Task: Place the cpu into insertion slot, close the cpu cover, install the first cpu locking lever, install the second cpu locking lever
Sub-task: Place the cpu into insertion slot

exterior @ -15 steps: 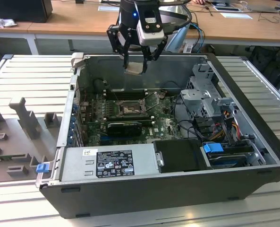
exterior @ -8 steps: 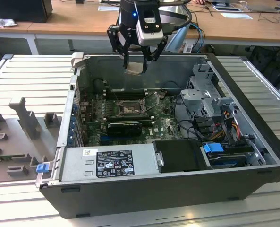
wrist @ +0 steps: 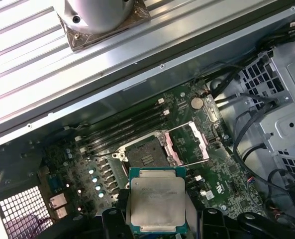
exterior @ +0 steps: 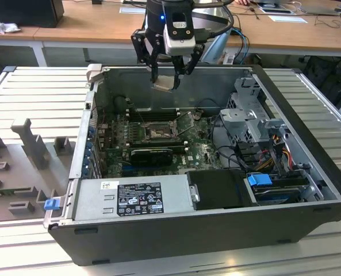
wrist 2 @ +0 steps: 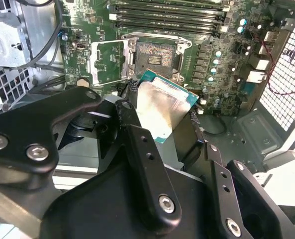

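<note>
The gripper (exterior: pixel 169 80) pinches the cpu (wrist: pixel 156 199) tight, high over the open computer case (exterior: pixel 216 236). In the exterior view, the bare insertion slot (exterior: pixel 157 133) lies at six o'clock from it, cpu cover (wrist: pixel 189 144) flipped open. The case rests on a ribbed grey table (exterior: pixel 32 92); a wooden desk (exterior: pixel 89 23) stands at twelve o'clock.

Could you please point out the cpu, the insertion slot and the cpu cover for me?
the cpu (wrist: pixel 156 199), first wrist view, middle of its metal top.
the insertion slot (wrist: pixel 146 155), first wrist view, middle of its pin field.
the cpu cover (wrist 2: pixel 93 60), second wrist view, one side of its frame.
</note>
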`<state>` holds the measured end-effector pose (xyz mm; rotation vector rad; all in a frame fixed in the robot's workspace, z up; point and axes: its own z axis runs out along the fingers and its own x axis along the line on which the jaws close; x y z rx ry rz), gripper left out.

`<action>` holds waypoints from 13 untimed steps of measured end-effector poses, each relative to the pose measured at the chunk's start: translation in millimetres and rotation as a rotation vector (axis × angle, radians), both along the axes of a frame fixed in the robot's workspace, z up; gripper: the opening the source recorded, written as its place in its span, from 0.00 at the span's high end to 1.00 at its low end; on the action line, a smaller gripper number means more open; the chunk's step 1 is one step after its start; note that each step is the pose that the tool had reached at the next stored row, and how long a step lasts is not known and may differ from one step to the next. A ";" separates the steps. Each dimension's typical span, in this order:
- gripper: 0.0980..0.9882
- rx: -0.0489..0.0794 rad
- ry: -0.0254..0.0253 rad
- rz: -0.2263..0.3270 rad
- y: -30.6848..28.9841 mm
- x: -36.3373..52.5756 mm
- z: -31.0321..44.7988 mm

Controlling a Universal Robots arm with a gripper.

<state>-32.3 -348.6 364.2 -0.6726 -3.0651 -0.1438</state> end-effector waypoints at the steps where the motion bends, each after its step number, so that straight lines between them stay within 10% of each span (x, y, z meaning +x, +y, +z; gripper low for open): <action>1: 0.52 0.000 0.0000 -0.005 0.0 0.0 0.0; 13: 0.52 0.000 0.0000 -0.056 0.0 0.0 -0.1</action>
